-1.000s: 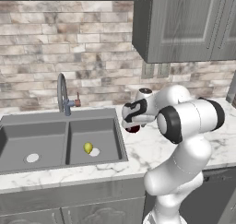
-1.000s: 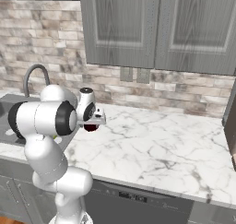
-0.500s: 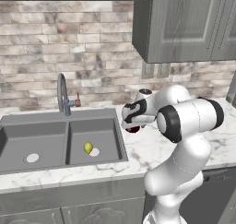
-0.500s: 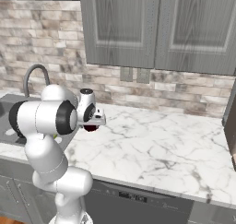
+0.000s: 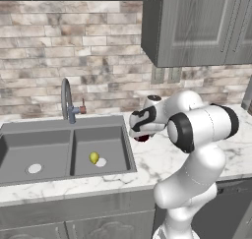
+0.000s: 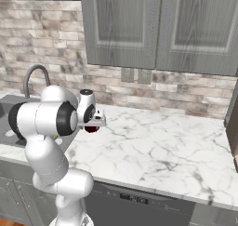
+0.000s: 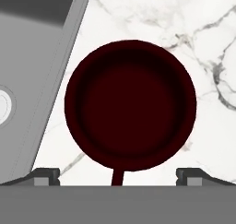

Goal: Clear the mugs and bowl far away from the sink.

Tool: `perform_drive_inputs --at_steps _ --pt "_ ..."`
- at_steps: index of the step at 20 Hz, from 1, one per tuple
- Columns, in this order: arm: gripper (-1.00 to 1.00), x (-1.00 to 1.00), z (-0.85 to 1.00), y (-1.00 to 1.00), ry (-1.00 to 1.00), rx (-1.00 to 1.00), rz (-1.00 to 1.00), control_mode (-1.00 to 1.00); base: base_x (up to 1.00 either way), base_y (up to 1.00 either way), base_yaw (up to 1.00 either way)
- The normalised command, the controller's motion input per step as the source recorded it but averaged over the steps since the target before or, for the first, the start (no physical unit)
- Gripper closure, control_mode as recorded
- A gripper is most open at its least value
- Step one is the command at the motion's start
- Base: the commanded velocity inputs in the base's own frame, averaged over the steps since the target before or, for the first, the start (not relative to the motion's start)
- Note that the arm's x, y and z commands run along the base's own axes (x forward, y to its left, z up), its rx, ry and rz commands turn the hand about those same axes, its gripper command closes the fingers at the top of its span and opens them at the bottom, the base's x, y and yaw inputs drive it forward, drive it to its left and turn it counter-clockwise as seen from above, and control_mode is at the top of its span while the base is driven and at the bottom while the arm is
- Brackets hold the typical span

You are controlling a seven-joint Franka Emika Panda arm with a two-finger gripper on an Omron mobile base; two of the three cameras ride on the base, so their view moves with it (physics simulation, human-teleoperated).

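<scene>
1. The gripper [image 7: 118, 177] hangs directly over the dark maroon mug [image 7: 130, 105], jaws spread wide, nothing held.
2. The mug stands upright on the marble counter [image 7: 203, 43], just beside the sink [image 7: 32, 57].

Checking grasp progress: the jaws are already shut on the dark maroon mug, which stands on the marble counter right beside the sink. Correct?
Not quite. The hand view shows the jaws wide open on either side of the dark maroon mug, not shut on it. It does stand on the marble counter beside the sink.

A white marble counter [image 6: 153, 146] carries a dark maroon mug [image 7: 130, 105] beside the sink [image 5: 64, 147].
</scene>
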Motion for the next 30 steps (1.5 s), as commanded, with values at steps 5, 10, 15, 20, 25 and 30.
perform_drive_inputs --at_steps 5,10,15,20,25,30 --pt "-1.00 -0.02 0.00 0.01 0.00 0.00 0.00 -1.00 0.00 0.00 0.00" --pt "-1.00 0.00 -0.06 0.00 0.00 0.00 0.00 -1.00 0.00 0.00 0.00" --pt "-1.00 0.00 -0.07 0.00 0.00 0.00 0.00 -1.00 0.00 0.00 0.00" --pt "-1.00 0.00 -0.08 0.00 0.00 0.00 0.00 -1.00 0.00 0.00 0.00" --pt "-1.00 0.00 0.00 0.00 0.00 0.00 0.00 -1.00 0.00 0.00 0.00" --pt "-1.00 0.00 0.00 -0.10 0.00 0.00 0.01 -1.00 0.00 0.00 0.00"
